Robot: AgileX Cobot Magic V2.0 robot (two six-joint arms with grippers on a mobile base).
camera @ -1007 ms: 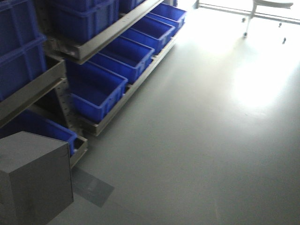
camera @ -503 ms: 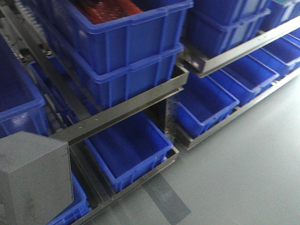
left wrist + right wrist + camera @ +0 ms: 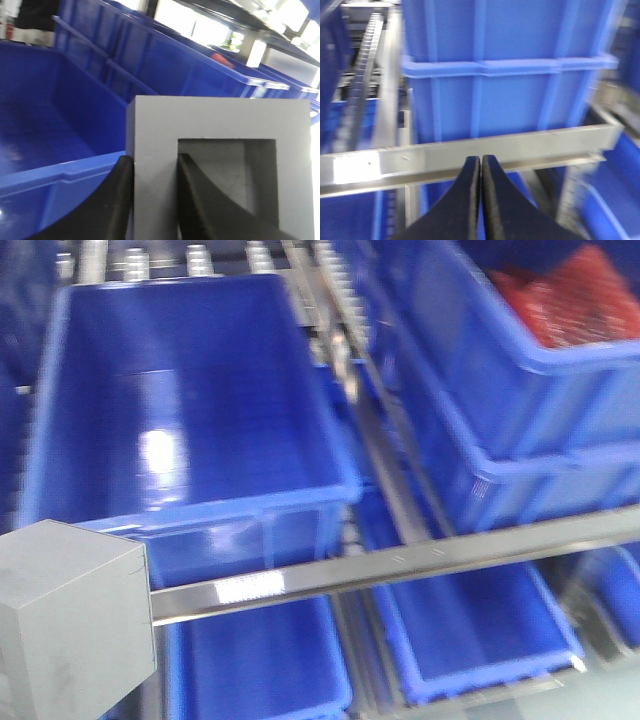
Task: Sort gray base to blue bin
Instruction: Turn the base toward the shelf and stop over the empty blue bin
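Racking is filling the front view, with a metal rail running across it and blue crates sitting on every level. Biggest of these is the blue bin, lying on the upper level at centre-left, its smooth walls sloping inward and its glossy floor catching the light. To its right two ribbed crates are standing stacked one on the other, and the top one is carrying something red that is too blurred to name. Below the rail, more open crates are sitting side by side. I am holding the gray base at the lower left of the front view, in front of the bin's near left corner and not inside it. In my left wrist view the base is showing its square recess toward the camera, with the bin's rim just beyond and to the left of it. My left gripper is pinching one wall of the base, one finger pressing on its outer side and the other reaching into the recess. My right gripper is pressing its fingers fully together with nothing between them, hanging in front of the rail and the ribbed stack.
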